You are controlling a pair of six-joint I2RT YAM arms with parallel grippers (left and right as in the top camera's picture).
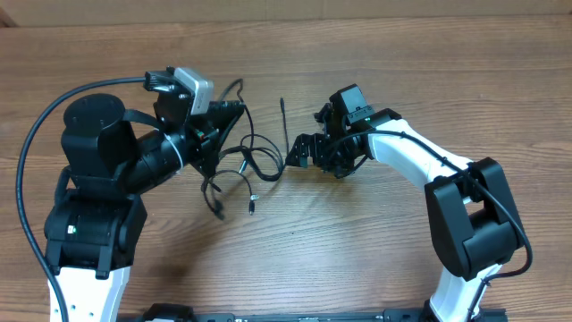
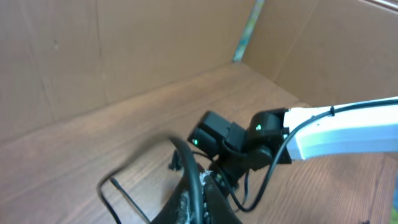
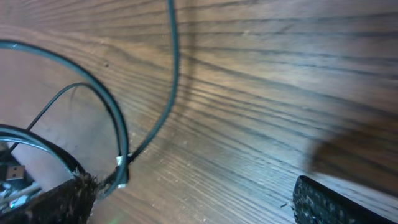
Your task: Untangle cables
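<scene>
Left gripper [image 1: 231, 112] is clamped shut on the cables [image 1: 252, 164]. In the left wrist view a strand runs straight into its closed fingertips [image 2: 189, 205], so that end is anchored. Right gripper [image 1: 300, 154] is wide open and holds nothing. Its pads [image 3: 59, 199] sit well apart, with mostly bare table [image 3: 267, 93] between them. What matters for your next move is that the tangle is not inside the right jaws. It lies just off one pad, on the side toward the left gripper. Several loops crowd against that pad, and only one thin strand arcs across the gap and away ahead of the fingers. The far pad has nothing near it. The bundle's long axis runs roughly along the line between the two sets of fingers. Its loose plug ends trail off sideways toward the robot's base. One straight strand [image 1: 284, 121] lies apart on the other side, just ahead of the right fingers and crosswise to that line. The right arm is the free one and the nearer to the loose loops. Its elbow is bent and the forearm comes in from its own side, with the wrist low over the wood and the fingers aimed at the knot. The left arm lies folded across its base with the wrist tilted, and its pinch sits high above the table. My read is that you should shift the right fingers toward the crowded pad's side so a loop sits between the jaws before you close. If you close where they stand, you would likely catch only the thin strand, or nothing.
</scene>
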